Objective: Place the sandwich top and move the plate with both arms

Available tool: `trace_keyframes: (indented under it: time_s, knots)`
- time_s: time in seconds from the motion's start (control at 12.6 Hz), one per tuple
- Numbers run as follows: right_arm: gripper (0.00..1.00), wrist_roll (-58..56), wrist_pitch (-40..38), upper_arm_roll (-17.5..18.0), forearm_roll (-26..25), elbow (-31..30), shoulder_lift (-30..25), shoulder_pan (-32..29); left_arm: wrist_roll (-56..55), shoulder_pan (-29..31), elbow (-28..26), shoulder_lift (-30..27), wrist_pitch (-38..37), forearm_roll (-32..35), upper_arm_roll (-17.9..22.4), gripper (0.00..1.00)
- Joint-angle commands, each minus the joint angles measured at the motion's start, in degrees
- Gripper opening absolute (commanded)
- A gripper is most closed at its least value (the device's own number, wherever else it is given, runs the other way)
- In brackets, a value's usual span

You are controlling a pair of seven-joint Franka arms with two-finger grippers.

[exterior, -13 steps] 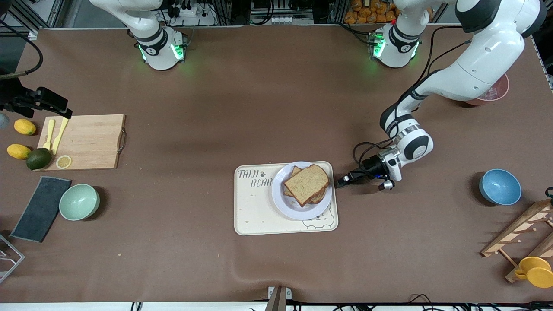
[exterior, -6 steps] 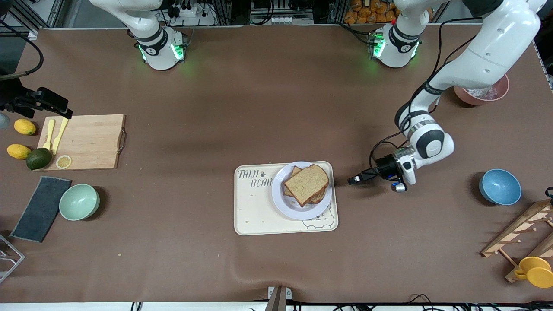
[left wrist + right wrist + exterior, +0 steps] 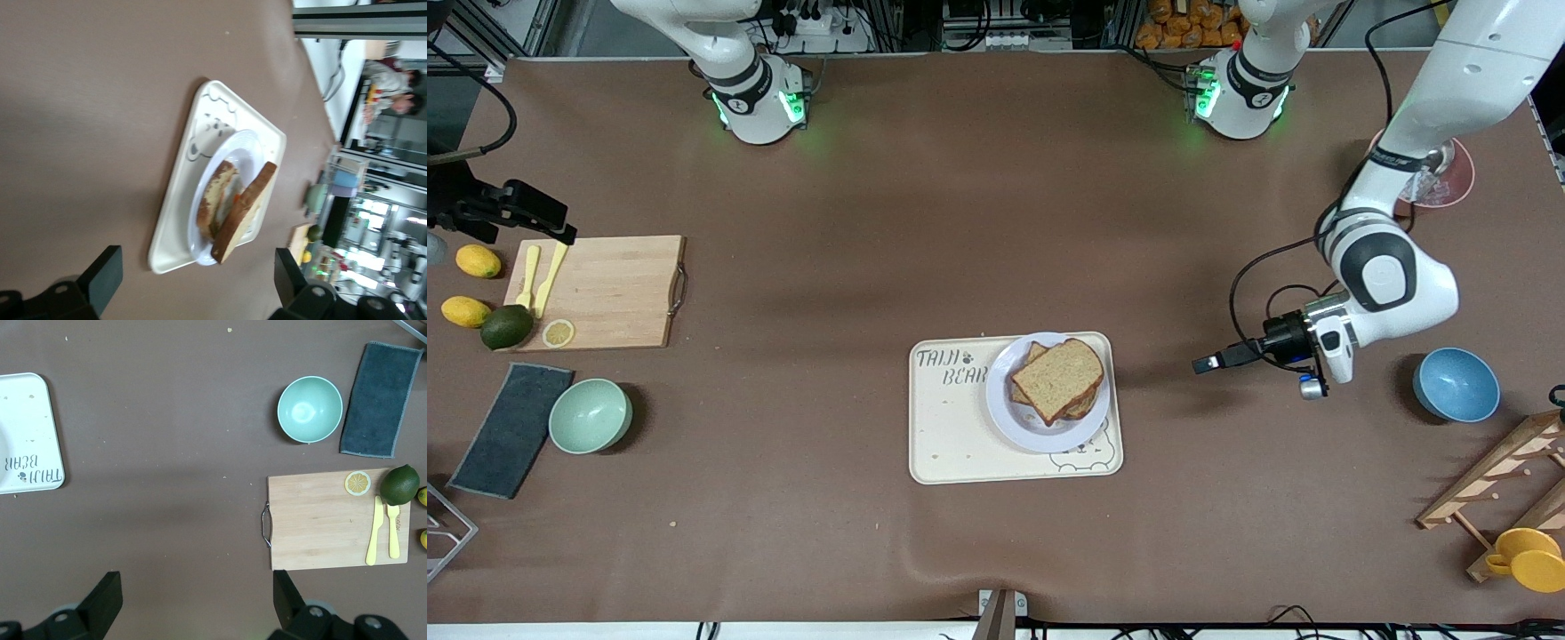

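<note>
I see the light-brown wholemeal bread slice (image 3: 1059, 379) at frame centre, lying tilted atop the sandwich on the round white-lavender plate (image 3: 1040, 428). My left gripper (image 3: 1209, 364) hovers well apart, fingers spread. My right gripper (image 3: 197, 600), fingers apart, waits above the tabletop.

High front camera faces the arms; both wrist views share the tray (image 3: 175, 220), perhaps obliquely.
</note>
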Motion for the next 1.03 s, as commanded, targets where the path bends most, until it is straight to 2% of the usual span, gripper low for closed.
trace_keyframes:
  time_s: [0.0,0.16,0.4,0.64,0.95]
  knots:
    - [1.00,1.0,0.4,0.1,-0.7,-0.5,-0.5,0.3,-9.1,0.6,-0.3,-4.9,-1.7,10.9,0.2,1.00]
    - [1.00,1.0,0.4,0.1,-0.7,-0.5,-0.5,0.3,-17.1,0.6,1.9,-7.3,-3.1,21.4,0.2,1.00]
    - [1.00,1.0,0.4,0.2,-0.7,-0.5,-0.5,0.3,-22.0,1.0,6.7,-9.3,-9.3,30.1,0.4,1.00]
    - [1.00,1.0,0.4,0.1,-0.7,-0.5,-0.5,0.3,-30.9,0.5,15.9,-9.3,-17.2,49.3,-0.4,1.00]
    - [1.00,1.0,0.4,0.1,-0.7,-0.5,-0.4,0.3,-33.1,-3.9,27.8,-9.3,-27.7,61.3,-0.5,1.00]
